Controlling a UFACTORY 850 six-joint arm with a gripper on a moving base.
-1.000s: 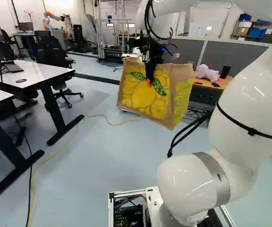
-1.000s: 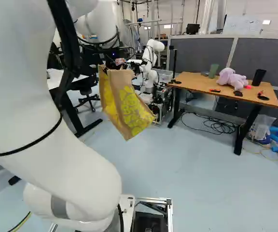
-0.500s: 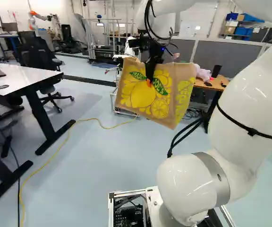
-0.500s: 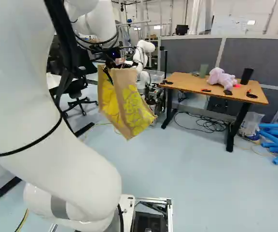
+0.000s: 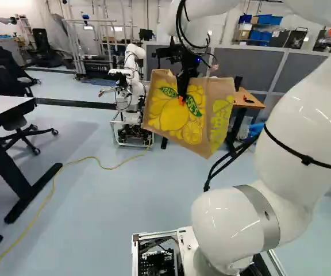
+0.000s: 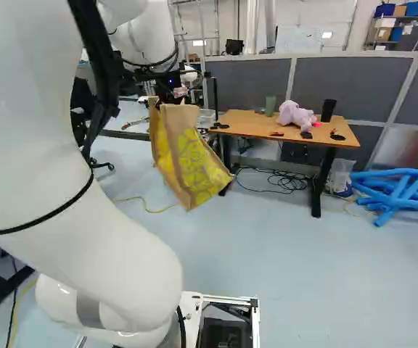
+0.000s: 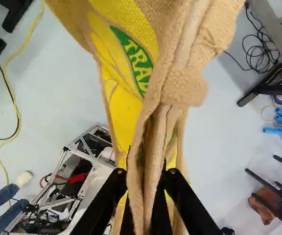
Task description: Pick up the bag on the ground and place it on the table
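My gripper (image 5: 183, 99) is up in the air in the left base view, with the tan jute bag (image 5: 174, 115) hanging from it, tilted, its yellow lemon print showing. In the wrist view the gripper (image 7: 143, 196) is shut on the bag's edge (image 7: 151, 147), one finger on each side of the cloth. The right base view shows the bag (image 6: 191, 163) off the floor, left of the wooden table (image 6: 256, 127). On that table lie a pink plush toy (image 6: 296, 114), a black cylinder (image 6: 329, 110), a green cup and small dark things.
Another robot (image 5: 132, 86) stands left of the bag in the left base view. A white table (image 5: 4, 109) is at the left. Cables (image 6: 285, 181) lie under the wooden table; blue tubes (image 6: 405, 192) are to its right. A yellow cable (image 5: 96, 161) crosses the floor.
The base has turned to the right, so the room slides left in both base views. The arm keeps its pose, and the bag stays held in the gripper.
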